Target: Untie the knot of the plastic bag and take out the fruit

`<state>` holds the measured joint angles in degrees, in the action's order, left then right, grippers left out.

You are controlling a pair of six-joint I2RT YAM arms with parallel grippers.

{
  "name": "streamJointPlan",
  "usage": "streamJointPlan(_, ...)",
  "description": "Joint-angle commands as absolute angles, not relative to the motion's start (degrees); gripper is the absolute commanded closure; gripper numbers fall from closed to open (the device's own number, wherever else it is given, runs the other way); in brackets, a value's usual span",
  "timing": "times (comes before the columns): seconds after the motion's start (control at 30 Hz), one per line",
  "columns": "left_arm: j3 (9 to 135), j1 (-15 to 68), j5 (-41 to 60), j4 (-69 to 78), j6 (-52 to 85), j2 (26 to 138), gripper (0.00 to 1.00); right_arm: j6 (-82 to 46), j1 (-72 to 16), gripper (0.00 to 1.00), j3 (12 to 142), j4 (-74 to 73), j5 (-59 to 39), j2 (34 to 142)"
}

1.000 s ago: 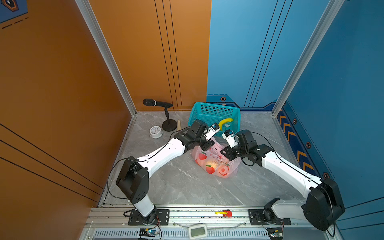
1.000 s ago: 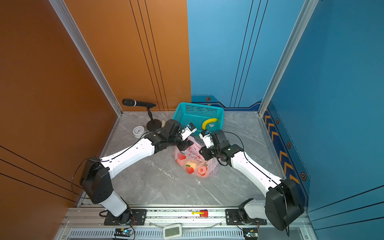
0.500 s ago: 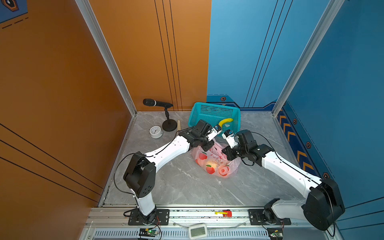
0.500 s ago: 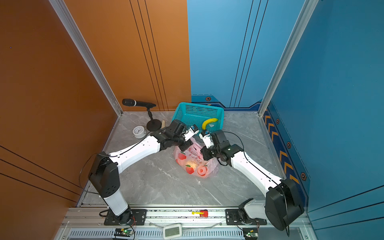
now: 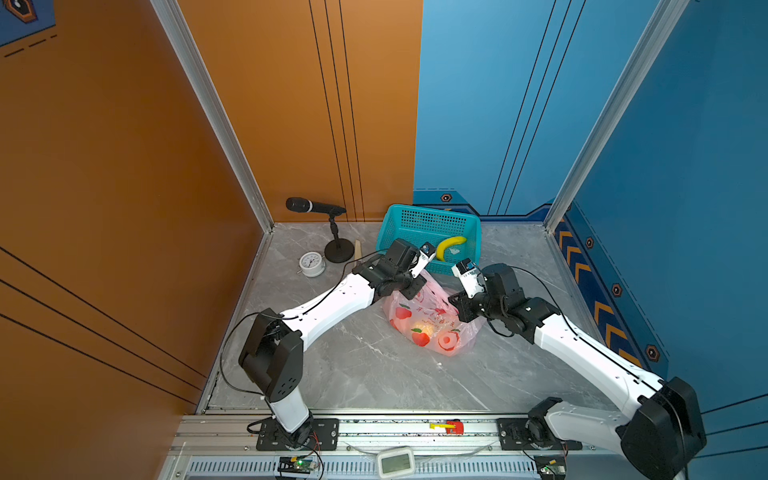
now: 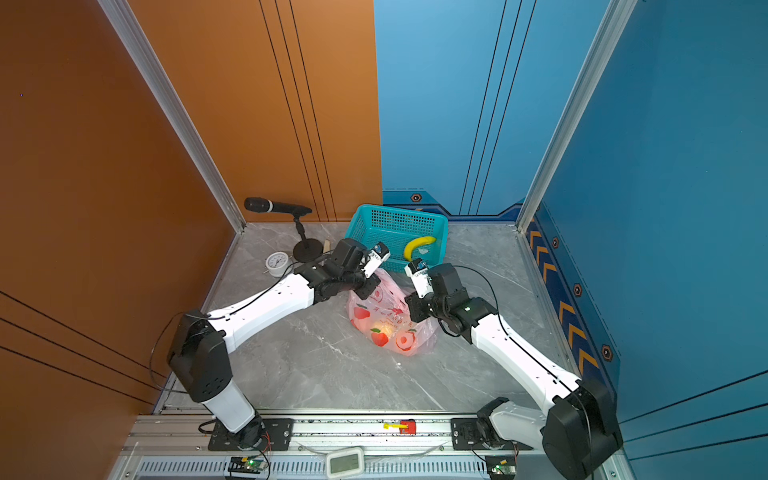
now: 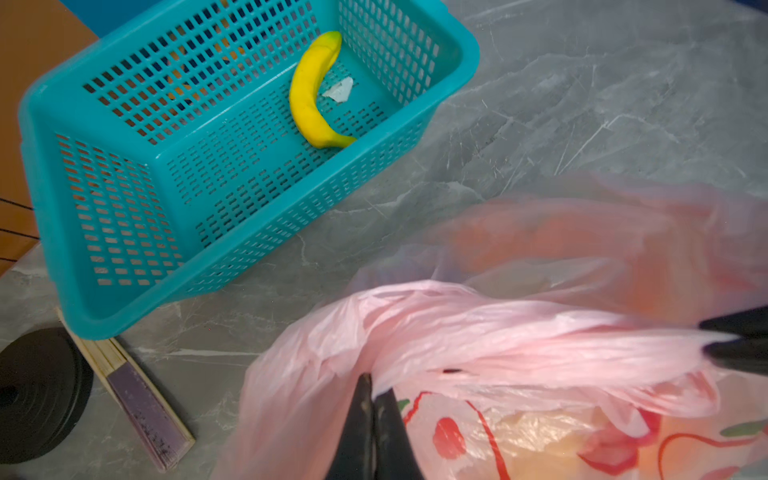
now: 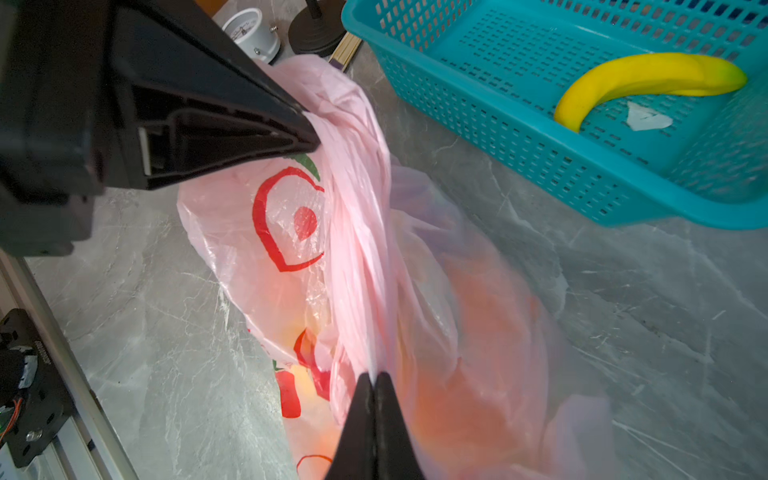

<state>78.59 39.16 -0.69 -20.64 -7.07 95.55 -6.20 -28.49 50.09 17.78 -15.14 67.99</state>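
Note:
The pale-pink plastic bag point(image 5: 432, 328) point(image 6: 392, 328) with red fruit prints lies on the grey floor in front of the basket. My left gripper point(image 7: 374, 386) point(image 5: 414, 286) is shut on the bag's bunched top film at its left end. My right gripper point(image 8: 375, 382) point(image 5: 456, 303) is shut on the same gathered band at the other end. The pink band point(image 7: 519, 340) runs taut between them. I cannot make out the knot in the bunched film. Fruit point(image 7: 540, 436) point(image 8: 305, 386) shows only as orange-yellow shapes through the plastic.
A teal mesh basket point(image 5: 428, 214) holding a yellow banana point(image 5: 451, 245) stands just behind the bag. At the back left are a microphone on a round stand point(image 5: 338, 251), a small white clock point(image 5: 311, 264) and a folded fan point(image 7: 141, 399).
My left gripper has closed on the bag's top film, and the left arm's elbow swung to the right, then partly back. The right gripper finished shutting and stays on the bag.

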Motion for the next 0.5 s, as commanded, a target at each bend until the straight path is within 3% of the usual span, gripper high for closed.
streamJointPlan(0.0, 74.9, 36.4, -0.1, -14.8, -2.5, 90.9, 1.00, -7.9, -27.9, 1.00, 48.2, 16.4, -13.2, 65.0)
streamJointPlan(0.47, 77.0, 26.6, 10.9, -8.2, 11.8, 92.3, 1.00, -9.3, -32.6, 1.00, 40.7, 14.7, -17.7, 47.8)
